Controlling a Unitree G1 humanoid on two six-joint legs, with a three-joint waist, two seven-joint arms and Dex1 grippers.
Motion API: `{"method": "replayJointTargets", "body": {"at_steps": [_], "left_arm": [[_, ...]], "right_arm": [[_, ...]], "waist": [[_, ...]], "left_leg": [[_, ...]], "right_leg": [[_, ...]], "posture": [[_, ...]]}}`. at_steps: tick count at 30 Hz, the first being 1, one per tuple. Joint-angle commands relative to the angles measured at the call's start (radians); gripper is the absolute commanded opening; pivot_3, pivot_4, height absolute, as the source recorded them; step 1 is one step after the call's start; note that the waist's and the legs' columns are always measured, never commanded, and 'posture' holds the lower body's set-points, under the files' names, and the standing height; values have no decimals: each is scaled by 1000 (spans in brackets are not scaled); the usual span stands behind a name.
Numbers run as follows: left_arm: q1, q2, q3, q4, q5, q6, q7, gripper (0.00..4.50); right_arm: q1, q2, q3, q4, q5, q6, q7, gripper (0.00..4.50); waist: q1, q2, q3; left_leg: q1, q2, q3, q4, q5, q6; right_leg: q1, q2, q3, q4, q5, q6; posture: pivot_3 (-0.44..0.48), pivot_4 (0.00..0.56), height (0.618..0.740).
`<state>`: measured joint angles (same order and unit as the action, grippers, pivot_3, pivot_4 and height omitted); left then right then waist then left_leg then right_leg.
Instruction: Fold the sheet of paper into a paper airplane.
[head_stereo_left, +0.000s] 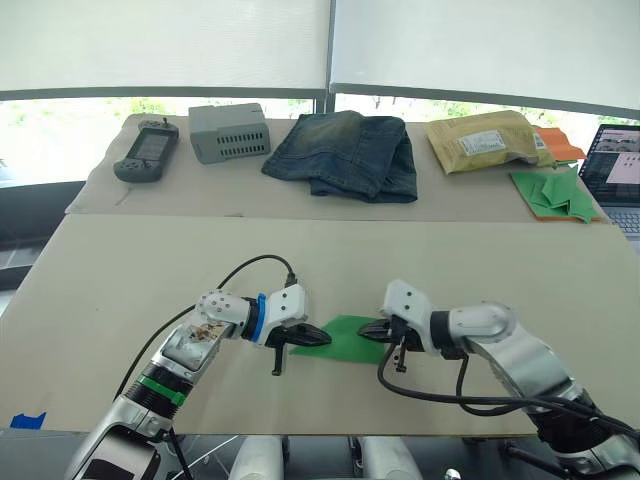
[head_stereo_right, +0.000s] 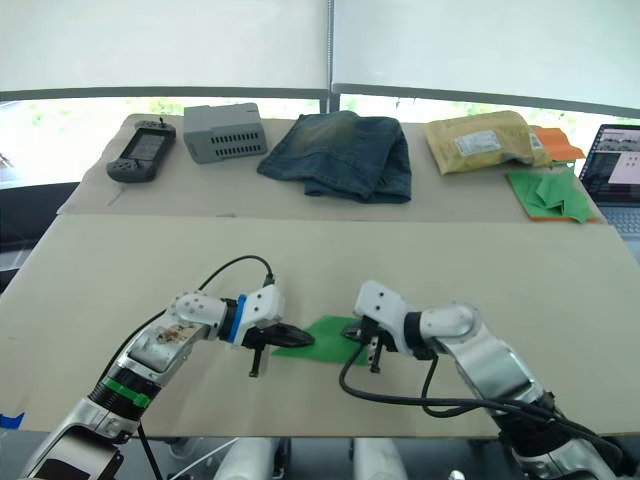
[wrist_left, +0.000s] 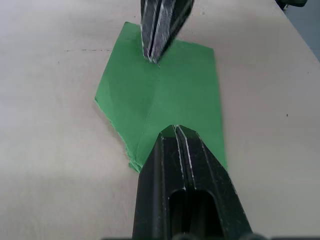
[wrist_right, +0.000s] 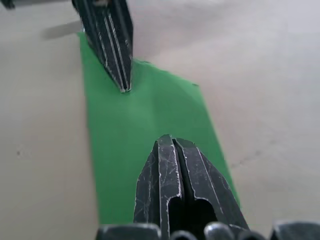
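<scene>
Lying flat on the near table (head_stereo_left: 120, 300), the partly folded sheet of paper (head_stereo_left: 345, 338) is pressed from opposite ends. The left gripper (head_stereo_left: 305, 337) and right gripper (head_stereo_left: 378, 328) are both clenched, tips touching it.

Setting: a robot test room or lab in an office-type building. Evidence: two plain beige work tables (head_stereo_left: 120, 290) set end to end below a wide window with white roller blinds (head_stereo_left: 165, 45); on the far table, nearest the window, a mixed row of props, namely handheld controller (head_stereo_left: 146, 151), grey vented box (head_stereo_left: 229, 131), folded jeans (head_stereo_left: 345, 154), padded mailer (head_stereo_left: 484, 141), heap of green papers (head_stereo_left: 553, 193) and, at the table's right end, an open laptop (head_stereo_left: 615, 170).
</scene>
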<state>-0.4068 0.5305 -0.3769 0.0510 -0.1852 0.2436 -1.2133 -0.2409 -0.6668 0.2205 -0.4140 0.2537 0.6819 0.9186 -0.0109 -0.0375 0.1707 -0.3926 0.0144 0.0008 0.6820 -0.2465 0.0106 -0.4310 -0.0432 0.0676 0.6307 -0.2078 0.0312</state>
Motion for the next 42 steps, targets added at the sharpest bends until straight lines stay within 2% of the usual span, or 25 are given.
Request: {"method": "replayJointTargets", "body": {"at_steps": [1, 3, 6, 10, 21, 30, 33, 37, 42], "left_arm": [[4, 10, -6, 25, 34, 10, 16, 0], [8, 11, -4, 19, 31, 12, 15, 0], [16, 12, 0, 5, 19, 23, 13, 0], [32, 25, 0, -24, 2, 53, -7, 0], [73, 77, 21, -82, -18, 109, -15, 0], [86, 87, 36, -99, -17, 116, 7, 0], [85, 89, 36, -100, -21, 125, 10, 0], [84, 112, 22, -121, -32, 158, -20, 0], [69, 118, 15, -117, -37, 167, -36, 0]], "right_arm": [[48, 32, -194, -51, 148, 105, -43, 47], [70, 47, -269, -39, 215, 181, -66, 47], [94, 55, -326, -23, 264, 226, -92, 938], [101, 54, -325, -5, 272, 238, -120, 2284], [74, 80, -239, 115, 310, 254, -93, 2284], [45, 81, -193, 119, 326, 222, -47, 2284], [46, 80, -192, 108, 321, 196, -45, 1486], [81, 36, -143, 72, 224, 12, -1, 54], [161, -23, -82, 44, 50, -337, 53, 19]], "waist": [[-1, 0, 0], [-1, 0, 0], [-2, 0, 0], [-5, 1, -1], [-7, 2, -1], [-9, 2, -1], [-8, 2, -1], [-9, 2, -1], [-7, 2, -1]], "left_leg": [[1, 0, 0, 0, 0, 0], [4, 0, 0, 0, 0, 0], [5, 0, 0, 0, 0, 0], [5, 0, 0, -1, 0, 0], [5, 0, 0, -2, 0, 0], [6, 1, 0, -2, 0, 0], [5, 1, 0, -2, 0, 0], [5, 1, 0, -2, 0, 0], [6, 0, 0, -2, 0, 0]], "right_leg": [[1, 0, 0, 0, 0, 0], [5, 0, 0, -1, 0, 0], [7, 0, 0, -1, 0, 1], [7, 0, 0, -1, 0, 1], [6, 0, 0, -2, -1, 1], [6, 0, 0, -2, -1, 1], [6, 0, 0, -2, -1, 1], [6, 0, 0, -2, -1, 1], [6, 0, 0, -3, -1, 2]], "posture": [[0, 150, 728], [0, 150, 728], [0, 150, 728], [0, 150, 728], [0, 150, 728], [0, 150, 728], [0, 150, 728], [0, 150, 728], [0, 150, 728]]}}
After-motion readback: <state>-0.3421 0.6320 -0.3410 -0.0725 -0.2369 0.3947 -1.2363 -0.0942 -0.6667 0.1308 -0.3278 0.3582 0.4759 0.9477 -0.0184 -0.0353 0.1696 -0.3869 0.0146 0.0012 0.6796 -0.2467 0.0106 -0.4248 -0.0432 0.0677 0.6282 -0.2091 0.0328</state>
